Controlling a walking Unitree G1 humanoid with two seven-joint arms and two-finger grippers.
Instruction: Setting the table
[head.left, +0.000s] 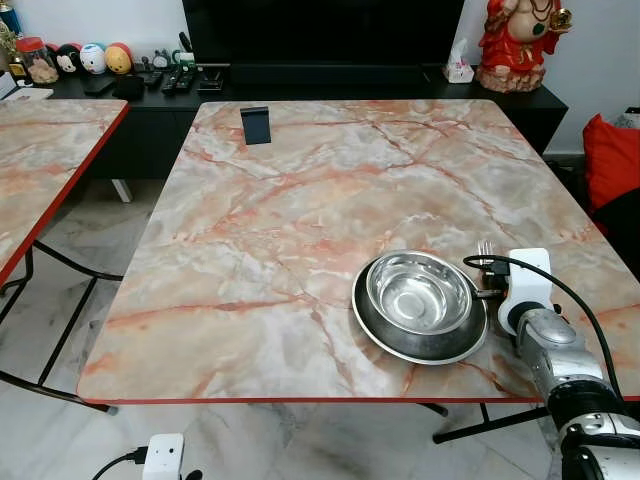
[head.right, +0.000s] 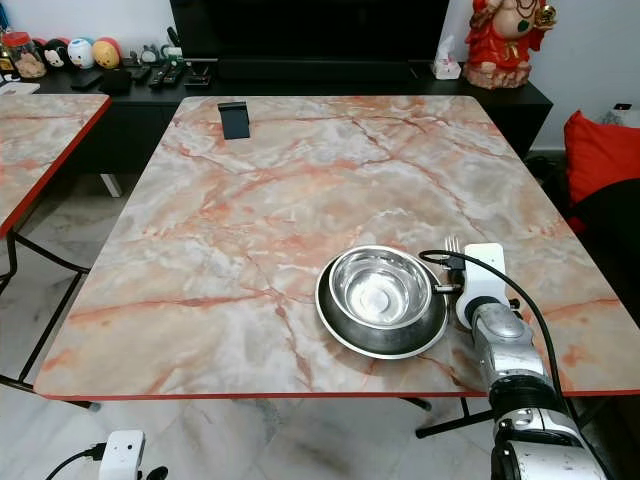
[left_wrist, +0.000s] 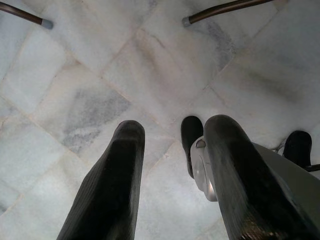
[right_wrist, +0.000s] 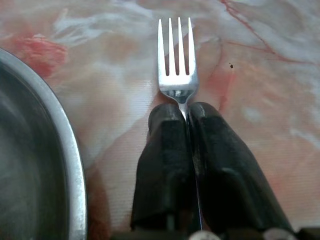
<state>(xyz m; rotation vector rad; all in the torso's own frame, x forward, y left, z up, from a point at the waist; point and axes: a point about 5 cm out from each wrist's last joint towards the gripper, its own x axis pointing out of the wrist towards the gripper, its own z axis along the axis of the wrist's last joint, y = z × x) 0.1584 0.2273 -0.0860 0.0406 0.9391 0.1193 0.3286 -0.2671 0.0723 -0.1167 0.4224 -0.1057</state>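
Marble table (head.left: 300, 200), right tool (right_wrist: 186, 117) clamped on fork (right_wrist: 176, 60)

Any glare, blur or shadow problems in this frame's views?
Left eye view: sharp, with bright glare inside the steel bowl. Right wrist view: fork tines crisp with small highlights, the right gripper fingers near and soft. Left wrist view: evenly lit floor, the left gripper dark and out of focus.
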